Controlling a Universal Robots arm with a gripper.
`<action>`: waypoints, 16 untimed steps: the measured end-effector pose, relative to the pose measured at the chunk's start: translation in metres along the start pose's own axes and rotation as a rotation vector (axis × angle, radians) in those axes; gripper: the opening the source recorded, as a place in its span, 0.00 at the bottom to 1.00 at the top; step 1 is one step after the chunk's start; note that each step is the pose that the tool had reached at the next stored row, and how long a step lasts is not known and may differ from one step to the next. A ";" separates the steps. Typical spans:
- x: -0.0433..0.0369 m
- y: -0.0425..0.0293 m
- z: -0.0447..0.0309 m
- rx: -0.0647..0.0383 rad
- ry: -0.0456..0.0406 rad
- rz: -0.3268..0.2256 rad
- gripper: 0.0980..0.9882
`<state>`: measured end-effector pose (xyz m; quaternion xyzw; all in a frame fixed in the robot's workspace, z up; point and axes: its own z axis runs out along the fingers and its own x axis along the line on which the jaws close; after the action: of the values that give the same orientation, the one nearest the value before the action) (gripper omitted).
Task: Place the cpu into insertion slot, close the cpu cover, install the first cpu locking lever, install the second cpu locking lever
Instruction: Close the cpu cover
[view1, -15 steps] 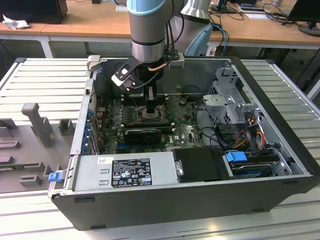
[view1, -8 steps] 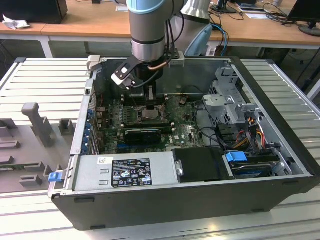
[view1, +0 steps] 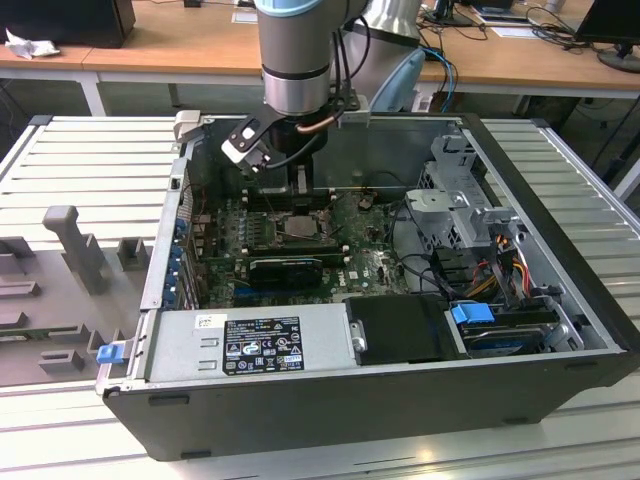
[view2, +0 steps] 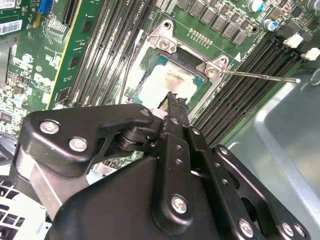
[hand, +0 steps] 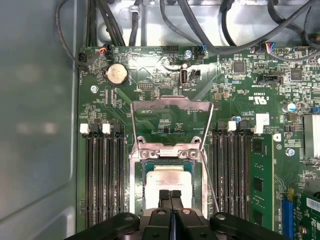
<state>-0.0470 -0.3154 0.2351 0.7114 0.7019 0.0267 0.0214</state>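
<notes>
At the exterior view's left, a grey moulded plastic fixture stands on the ribbed grey metal table, beside the open black computer case. Inside the case lies the green motherboard, and the arm's black gripper reaches down over its middle. In both wrist views the jaws are pressed together with nothing between them, their tips at the top face of the small square cpu with a pale silver-grey lid; whether they touch it I cannot tell. The cpu lies flat inside the square silver-rimmed insertion slot. The thin silver frame-shaped cpu cover is swung open, away from the slot. A thin silver wire lever juts out over the long black memory slots. At the exterior view's right sits a silver drive cage with coloured cables
</notes>
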 end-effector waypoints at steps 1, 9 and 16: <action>0.0000 0.0001 -0.0014 0.000 0.0000 0.000 0.01; -0.0022 0.0120 -0.0019 0.006 0.0020 0.002 0.01; -0.0021 0.0132 -0.0219 0.006 0.0021 0.002 0.01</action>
<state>-0.0353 -0.3178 0.2578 0.7120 0.7014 0.0255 0.0186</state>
